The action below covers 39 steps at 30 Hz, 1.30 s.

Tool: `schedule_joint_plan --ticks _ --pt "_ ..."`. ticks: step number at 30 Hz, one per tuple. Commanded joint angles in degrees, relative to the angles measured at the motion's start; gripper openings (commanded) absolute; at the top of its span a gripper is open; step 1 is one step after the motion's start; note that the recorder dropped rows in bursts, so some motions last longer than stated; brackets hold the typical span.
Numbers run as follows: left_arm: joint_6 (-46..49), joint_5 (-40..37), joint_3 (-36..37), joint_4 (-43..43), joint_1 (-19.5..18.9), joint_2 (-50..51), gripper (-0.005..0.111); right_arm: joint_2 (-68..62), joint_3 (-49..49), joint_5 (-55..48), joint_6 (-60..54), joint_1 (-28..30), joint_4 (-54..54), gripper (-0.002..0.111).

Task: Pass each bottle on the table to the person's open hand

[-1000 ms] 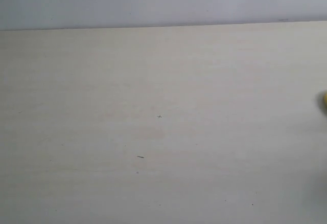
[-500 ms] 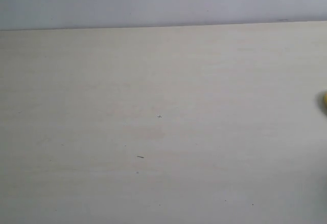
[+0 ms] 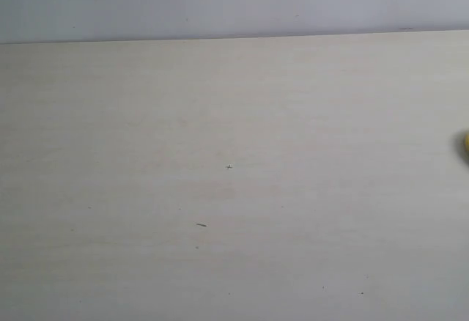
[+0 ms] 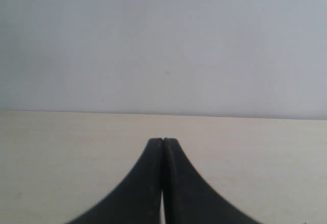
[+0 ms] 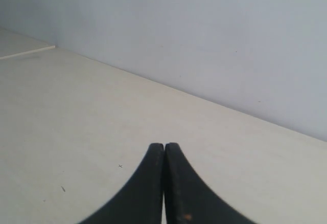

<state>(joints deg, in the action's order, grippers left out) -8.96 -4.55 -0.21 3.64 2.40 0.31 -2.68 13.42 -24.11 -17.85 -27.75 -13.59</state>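
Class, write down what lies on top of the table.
On the table only a few dark specks and a yellow sliver at the exterior view's right edge show; the frame cuts off the rest of it.

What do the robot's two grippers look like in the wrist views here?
The left gripper and right gripper look alike: each has two matte black fingers, broad at the base and curving in to narrow rounded tips. The right one carries a tiny orange speck. No cables show.
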Motion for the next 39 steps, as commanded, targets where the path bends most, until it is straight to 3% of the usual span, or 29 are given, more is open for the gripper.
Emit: schedule_joint_plan --ticks 1,10,17,21,29,33,39 --pt "-0.31 -0.19 0.21 0.37 -0.15 -0.31 0.000 0.19 -0.19 0.13 0.12 0.11 0.05 0.000" --pt "-0.31 -0.19 0.21 0.37 -0.15 -0.31 0.000 0.19 -0.19 0.13 0.12 0.16 0.05 0.000" --pt "-0.31 -0.19 0.21 0.37 -0.15 -0.31 0.000 0.19 -0.19 1.30 -0.04 21.01 -3.35 0.000" --pt "-0.31 -0.19 0.21 0.37 -0.15 -0.31 0.000 0.56 -1.76 10.41 0.14 26.99 -7.99 0.000" --pt "-0.31 -0.19 0.21 0.37 -0.15 -0.31 0.000 0.68 -13.42 33.26 -1.17 28.03 -12.39 0.000" --pt "-0.31 -0.19 0.21 0.37 -0.15 -0.31 0.000 1.11 -13.42 28.34 -8.63 28.03 -11.90 0.000" --pt "-0.31 -0.19 0.21 0.37 -0.15 -0.31 0.000 2.01 -13.42 27.65 -8.57 28.03 -12.14 0.000"
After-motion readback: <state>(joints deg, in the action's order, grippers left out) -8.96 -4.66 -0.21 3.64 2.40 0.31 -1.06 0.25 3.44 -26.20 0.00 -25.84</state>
